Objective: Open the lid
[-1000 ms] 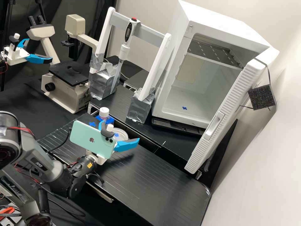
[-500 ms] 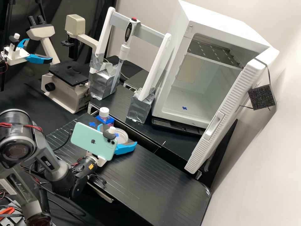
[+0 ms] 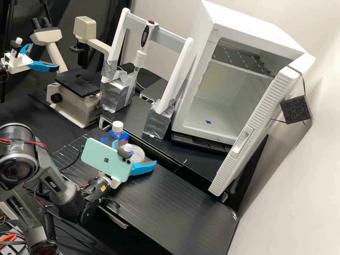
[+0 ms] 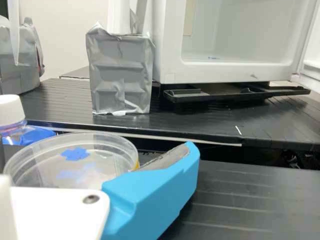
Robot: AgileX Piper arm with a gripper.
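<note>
Risk noted: the tool [image 3: 135, 152] has its fingers spread wide, with no grip on anything we can make out; the lid [image 4: 102, 162] sits on its clear dish [image 4: 40, 181], between or just beside them. If we close off-centre, one finger may shove the dish; too low, we would likely lift dish and lid together. A skid could nudge the capped bottle [image 3: 118, 126]. Table [image 3: 184, 209]: black, finely ridged. Behind: microscope [image 3: 72, 106], white cabinet [image 3: 264, 37] with door wide open, pale wall [image 3: 301, 184].
</note>
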